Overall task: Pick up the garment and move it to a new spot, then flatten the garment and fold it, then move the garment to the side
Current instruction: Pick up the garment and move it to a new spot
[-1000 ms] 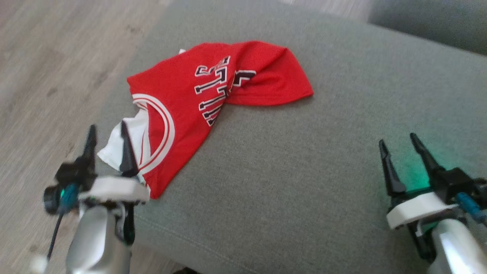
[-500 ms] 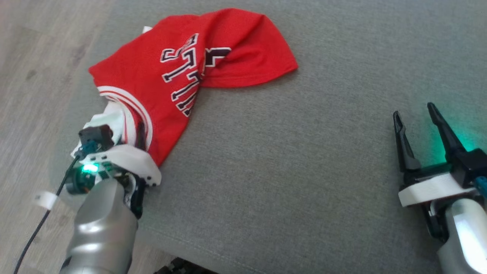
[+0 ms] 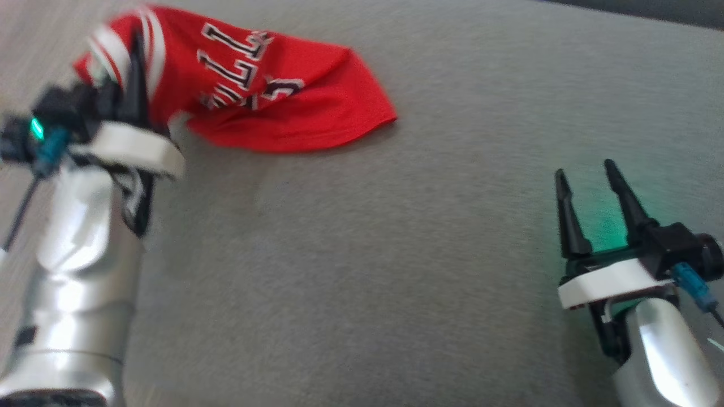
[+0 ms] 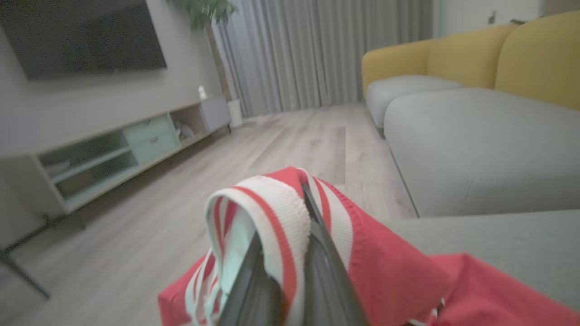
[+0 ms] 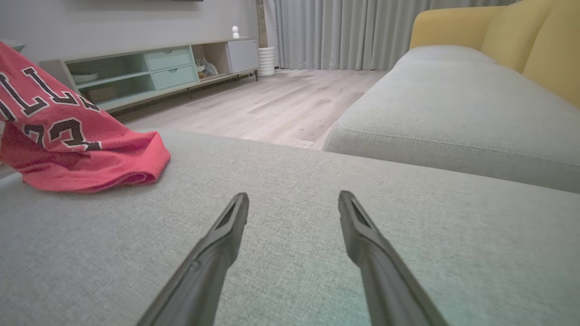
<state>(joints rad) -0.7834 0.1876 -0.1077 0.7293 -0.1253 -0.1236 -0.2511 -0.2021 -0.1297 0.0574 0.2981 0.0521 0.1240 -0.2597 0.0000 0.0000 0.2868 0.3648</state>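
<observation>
- One end of the garment (image 3: 271, 96) is pinched in the left gripper (image 3: 134, 62), which is clamped tight.
- Seen from the left wrist, the two dark fingers (image 4: 326, 271) squeeze the red-and-white striped trim (image 4: 272, 213) between them.
- The garment is red with black, white-edged letters, and sits at the far left of a grey cushion (image 3: 396, 254), close to the edge by the wood floor (image 4: 294, 145).
- Its gripped end is raised off the cushion. Its other end lies on the fabric in a rounded fold, as the right wrist view shows.
- The right gripper (image 3: 585, 169) has its jaws spread wide and holds nothing.
- It hovers over bare cushion at the near right, well apart from the garment.
- Green light glows on the cushion beside its fingers.
- Beyond a gap stands a second seat (image 5: 453, 104), grey with a yellow back (image 5: 521, 31).
- A low cabinet (image 5: 158, 68) lines the far wall.
</observation>
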